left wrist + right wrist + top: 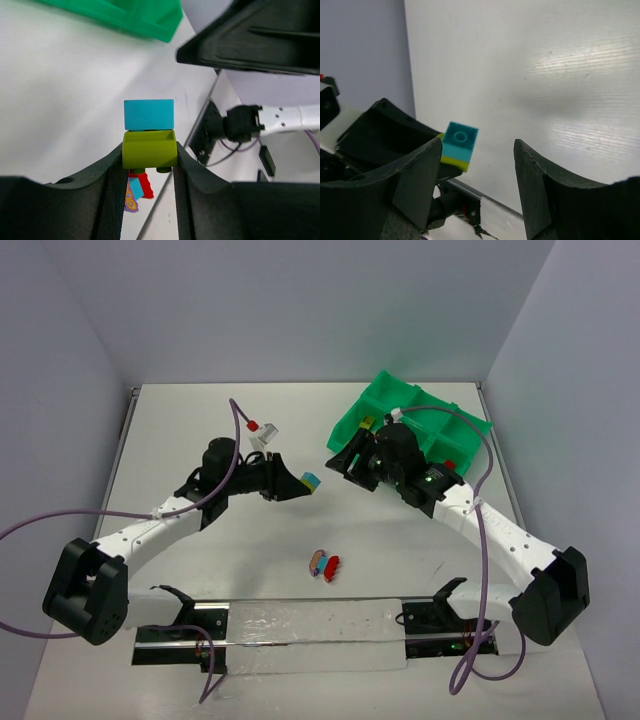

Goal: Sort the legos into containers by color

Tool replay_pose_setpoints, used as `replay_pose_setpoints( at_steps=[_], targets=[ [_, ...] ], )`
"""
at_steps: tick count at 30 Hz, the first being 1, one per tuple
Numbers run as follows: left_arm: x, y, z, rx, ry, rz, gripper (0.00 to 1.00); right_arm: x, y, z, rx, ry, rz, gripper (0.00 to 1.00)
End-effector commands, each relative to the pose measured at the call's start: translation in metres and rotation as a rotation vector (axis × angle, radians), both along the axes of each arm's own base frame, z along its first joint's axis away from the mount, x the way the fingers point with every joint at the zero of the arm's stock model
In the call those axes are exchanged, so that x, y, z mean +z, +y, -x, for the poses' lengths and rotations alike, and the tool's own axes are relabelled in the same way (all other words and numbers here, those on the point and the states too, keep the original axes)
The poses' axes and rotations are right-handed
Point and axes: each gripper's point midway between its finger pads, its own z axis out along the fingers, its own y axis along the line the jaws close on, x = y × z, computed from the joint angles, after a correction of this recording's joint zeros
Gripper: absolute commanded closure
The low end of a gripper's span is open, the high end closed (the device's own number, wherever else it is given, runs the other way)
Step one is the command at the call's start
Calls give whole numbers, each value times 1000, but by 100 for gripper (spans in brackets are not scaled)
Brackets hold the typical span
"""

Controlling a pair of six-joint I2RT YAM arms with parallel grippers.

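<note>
We see left gripper (149, 165) clamped on olive-yellow brick (149, 148), cyan brick (149, 114) stacked on it; right gripper (477, 145) wide, empty, beside green tray (372, 418).

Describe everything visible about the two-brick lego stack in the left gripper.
The lego stack is two tiny glossy plastic bricks joined together: a cyan brick on the outer end and an olive-yellow brick behind it. The left gripper is shut on the olive-yellow brick, its black fingers pressing two opposite sides; the cyan brick juts past them untouched. Two small studs show on the olive-yellow brick's inner end. The stack hangs above the white table, touching nothing else.
</note>
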Motion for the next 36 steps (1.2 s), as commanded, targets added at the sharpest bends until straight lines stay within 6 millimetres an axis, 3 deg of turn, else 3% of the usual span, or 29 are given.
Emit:
replay_pose_setpoints(
  at_steps=[1,4,7,15,24,36],
  targets=[
    [43,-10,20,-197,-111,91,100,8,-10,3,19,-33,69,32],
    [51,-12,27,-270,-119,99,100,33,3,1,47,-89,55,30],
    [55,-11,25,-260,-131,102,100,38,13,-1,70,-74,35,30],
    [47,-11,14,-205,-109,75,100,25,40,5,130,19,-77,29],
    [43,-8,1,-144,-125,41,100,13,46,20,156,82,-140,31],
    [33,-2,-7,-94,-150,-24,100,18,59,25,200,111,-217,54]
  ],
)
